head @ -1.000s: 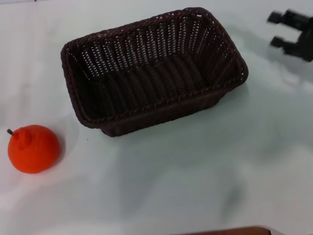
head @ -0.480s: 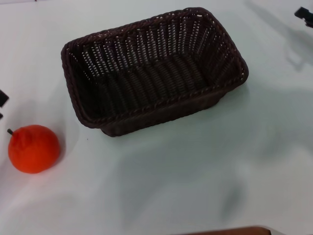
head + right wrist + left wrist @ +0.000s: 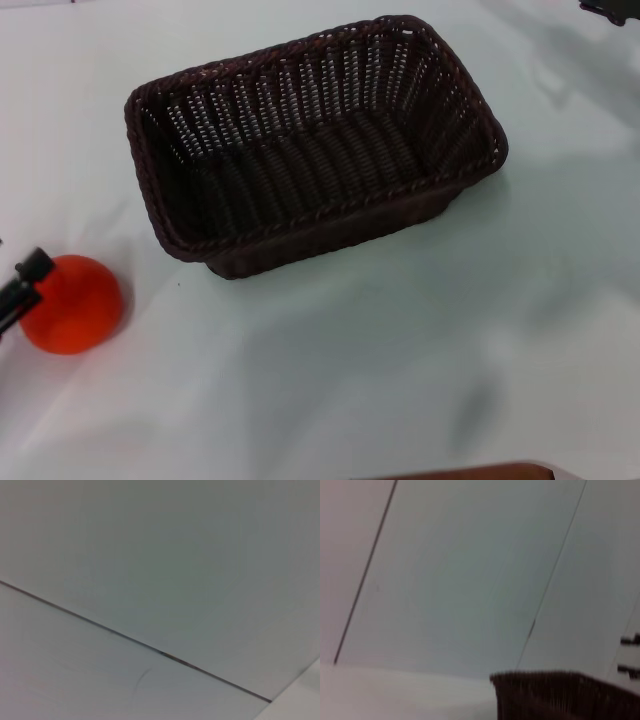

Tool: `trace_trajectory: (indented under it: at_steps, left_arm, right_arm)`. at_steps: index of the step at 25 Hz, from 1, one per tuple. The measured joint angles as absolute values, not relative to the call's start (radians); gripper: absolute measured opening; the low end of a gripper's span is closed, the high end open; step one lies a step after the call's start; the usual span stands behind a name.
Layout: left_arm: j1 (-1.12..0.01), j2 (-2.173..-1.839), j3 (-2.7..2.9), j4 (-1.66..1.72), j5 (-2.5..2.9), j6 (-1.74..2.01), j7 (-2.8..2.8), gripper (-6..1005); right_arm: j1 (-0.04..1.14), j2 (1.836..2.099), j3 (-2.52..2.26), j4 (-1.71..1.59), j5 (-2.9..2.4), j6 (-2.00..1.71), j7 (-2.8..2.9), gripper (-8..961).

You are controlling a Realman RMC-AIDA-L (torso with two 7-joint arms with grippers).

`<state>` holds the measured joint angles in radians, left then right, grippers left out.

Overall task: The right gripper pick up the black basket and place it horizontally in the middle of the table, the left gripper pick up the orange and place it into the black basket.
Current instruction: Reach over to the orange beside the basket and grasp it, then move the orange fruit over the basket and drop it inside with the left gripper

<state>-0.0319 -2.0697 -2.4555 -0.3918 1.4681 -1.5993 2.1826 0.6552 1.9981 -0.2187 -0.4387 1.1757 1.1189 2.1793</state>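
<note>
The black basket [image 3: 300, 216] stands upright and empty in the middle of the white table [image 3: 400, 350], long side across the view. The orange [image 3: 78, 308] lies on the table at the front left, apart from the basket. My left gripper [image 3: 22, 284] reaches in from the left edge and its black tip overlaps the orange's upper left side; most of it is out of view. Only a dark sliver of my right gripper [image 3: 610, 8] shows at the top right corner, far from the basket. The left wrist view shows one corner of the basket [image 3: 555, 695].
A brown edge [image 3: 470, 470] shows along the bottom of the head view. The right wrist view shows only pale panels with a dark seam [image 3: 165, 654]. White tabletop lies between the orange and the basket.
My right gripper has drawn back from beside the basket to the top right corner. My left gripper has come in from the left edge and now reaches the orange. Basket and orange have not moved.
</note>
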Motion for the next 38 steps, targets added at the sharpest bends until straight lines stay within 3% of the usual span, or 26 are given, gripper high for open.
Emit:
trace_trajectory:
  at_steps: [7,12,23,29,32,33,38]
  left_arm:
    - [-0.043,-2.082,-2.455,-0.391,1.553,-1.512,2.182,836]
    - [-0.043,-2.065,-2.454,-0.389,1.603,-1.504,2.177,812]
    - [-0.050,-2.050,-2.458,-0.381,1.619,-1.534,2.163,394]
    - [-0.063,-2.043,-2.581,-0.380,1.599,-1.663,2.107,333]
    - [-0.075,-2.055,-2.691,-0.380,1.594,-1.730,2.067,302]
    - [-0.098,-2.075,-2.805,-0.379,1.584,-1.793,2.031,293]
    - [-0.192,-2.115,-2.867,-0.379,1.483,-1.819,1.929,249]
  right_arm:
    - [0.672,2.005,-0.220,-0.442,1.216,1.118,2.176,868]
    - [0.678,2.005,-0.222,-0.444,1.217,1.119,2.169,866]
    - [0.681,2.005,-0.222,-0.439,1.218,1.118,2.161,866]
    - [0.674,2.005,-0.217,-0.439,1.227,1.125,2.161,866]
    - [0.667,2.012,-0.222,-0.439,1.250,1.142,2.157,866]
    - [0.665,2.015,-0.222,-0.438,1.256,1.150,2.154,866]
    - [0.652,2.045,-0.221,-0.435,1.328,1.211,2.113,866]
